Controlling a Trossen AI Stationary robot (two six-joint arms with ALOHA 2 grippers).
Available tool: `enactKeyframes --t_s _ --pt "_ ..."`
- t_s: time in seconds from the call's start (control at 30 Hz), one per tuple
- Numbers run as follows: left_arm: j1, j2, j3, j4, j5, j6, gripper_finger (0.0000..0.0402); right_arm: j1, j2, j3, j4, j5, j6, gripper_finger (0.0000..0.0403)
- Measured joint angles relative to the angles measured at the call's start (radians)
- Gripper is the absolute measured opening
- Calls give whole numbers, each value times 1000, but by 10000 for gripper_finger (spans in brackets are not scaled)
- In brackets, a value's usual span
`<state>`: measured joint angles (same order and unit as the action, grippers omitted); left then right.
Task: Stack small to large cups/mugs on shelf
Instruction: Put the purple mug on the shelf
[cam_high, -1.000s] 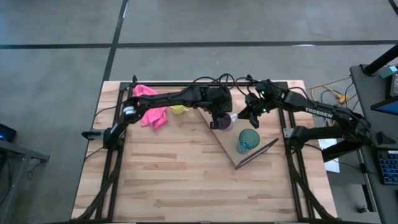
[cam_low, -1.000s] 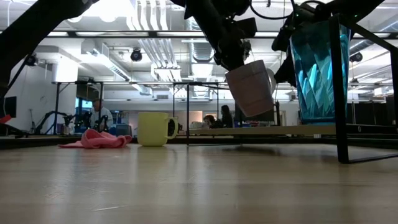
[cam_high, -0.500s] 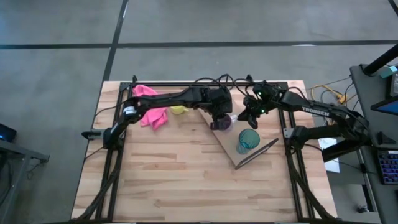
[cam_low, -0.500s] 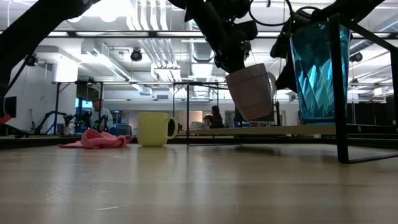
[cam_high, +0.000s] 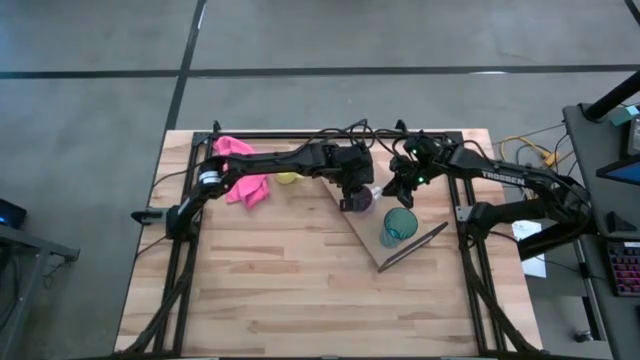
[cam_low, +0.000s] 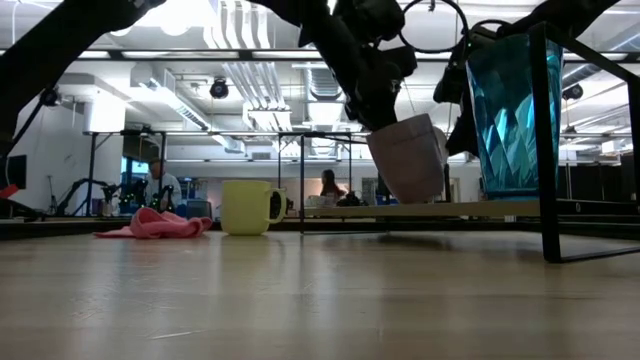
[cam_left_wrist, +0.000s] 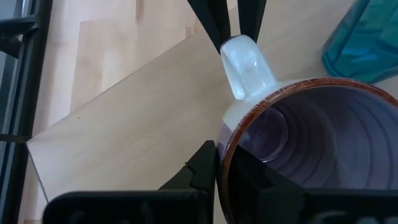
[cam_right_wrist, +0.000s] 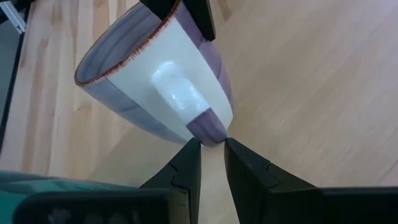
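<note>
The purple mug (cam_high: 358, 198) with a pale handle hangs tilted over the light-brown shelf board (cam_high: 365, 232); its base (cam_low: 420, 195) is close above the board. My left gripper (cam_high: 350, 190) is shut on its rim. My right gripper (cam_high: 404, 186) comes from the right and is part open at the handle's lower end. The teal cup (cam_high: 398, 226) stands upright on the shelf, next to the mug. The yellow mug (cam_high: 287, 177) stands on the table beyond the shelf's left corner. My left gripper holds the purple mug's rim (cam_left_wrist: 219, 155) beside the handle, one finger outside and the other inside the mouth, coming slanting from above. The mug is lifted and tilted, mouth toward the left. My right gripper reaches for the lower end of the pale handle (cam_right_wrist: 208, 134), by the mug's base, with its two fingertips (cam_right_wrist: 194, 149) a little apart, coming roughly level from the table's right.
A pink cloth (cam_high: 245, 175) lies at the far left of the table by the yellow mug. The shelf's black wire frame (cam_low: 545, 150) stands in front of the teal cup. The near half of the slatted tabletop (cam_high: 300, 290) holds nothing.
My left gripper has come down a little and carried the purple mug lower, toward the shelf board and slightly toward the teal cup. The mug has stayed tilted. My right gripper has stayed at the mug's handle side.
</note>
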<state>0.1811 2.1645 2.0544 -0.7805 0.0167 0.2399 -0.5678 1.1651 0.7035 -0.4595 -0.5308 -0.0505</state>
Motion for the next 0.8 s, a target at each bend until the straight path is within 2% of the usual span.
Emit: enactKeyframes --t_s 0.8 --pt "-1 19 0 51 23 -50 8 0 4 -47 2 8 -13 63"
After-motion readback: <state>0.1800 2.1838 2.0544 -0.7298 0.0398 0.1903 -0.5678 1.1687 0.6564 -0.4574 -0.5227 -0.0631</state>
